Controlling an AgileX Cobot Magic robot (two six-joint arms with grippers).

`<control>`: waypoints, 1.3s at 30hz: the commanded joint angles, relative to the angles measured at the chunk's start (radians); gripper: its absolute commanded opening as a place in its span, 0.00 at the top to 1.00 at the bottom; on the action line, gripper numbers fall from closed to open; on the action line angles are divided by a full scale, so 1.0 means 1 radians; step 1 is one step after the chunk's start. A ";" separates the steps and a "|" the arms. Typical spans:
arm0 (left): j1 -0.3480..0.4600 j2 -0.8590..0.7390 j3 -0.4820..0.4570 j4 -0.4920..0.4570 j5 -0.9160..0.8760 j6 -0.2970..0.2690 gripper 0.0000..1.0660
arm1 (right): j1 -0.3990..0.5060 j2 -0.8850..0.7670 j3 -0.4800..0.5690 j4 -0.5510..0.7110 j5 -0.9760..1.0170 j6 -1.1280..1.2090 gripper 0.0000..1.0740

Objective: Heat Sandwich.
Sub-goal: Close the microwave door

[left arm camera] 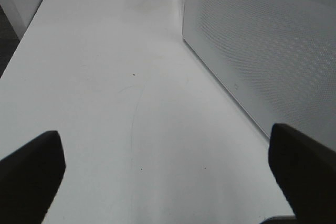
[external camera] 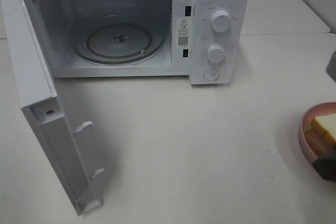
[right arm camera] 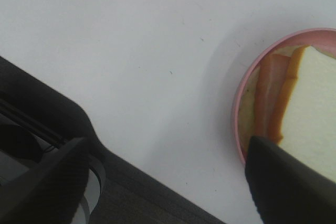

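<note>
One microwave [external camera: 131, 27] is seen on the table [external camera: 210, 145], its door [external camera: 47, 124] swung wide, with two knobs. One sandwich [right arm camera: 310, 103] is carried on one pink plate [right arm camera: 242, 98] at the table's right edge. The left gripper [left arm camera: 168, 174] and right gripper [right arm camera: 168, 182] are both spread wide, nothing held.

1. Left pincer [left arm camera: 168, 177]: two matte black fingers [left arm camera: 29, 174] with rounded, blunt tips, at the lower corners of the left wrist frame.
2. Right pincer [right arm camera: 168, 177]: the same dark, smooth fingers [right arm camera: 289, 182], blurred.
3. Exterior view: only dark fragments at the right edge.
</note>
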 commanded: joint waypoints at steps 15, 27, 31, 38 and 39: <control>-0.005 -0.016 0.001 -0.008 -0.013 0.001 0.08 | -0.087 -0.379 -0.002 0.005 0.199 -0.016 0.27; -0.005 -0.016 0.001 -0.008 -0.013 0.001 0.08 | -0.374 -0.611 0.028 0.091 0.170 -0.056 0.29; -0.005 -0.016 0.001 -0.008 -0.013 0.001 0.08 | -0.423 -0.662 0.065 0.116 0.155 -0.062 0.29; -0.005 -0.016 0.001 -0.008 -0.013 0.001 0.08 | -0.515 -0.756 0.124 0.140 0.099 -0.067 0.29; -0.005 -0.016 0.001 -0.008 -0.013 0.001 0.08 | -0.524 -0.766 0.123 0.141 0.099 -0.067 0.29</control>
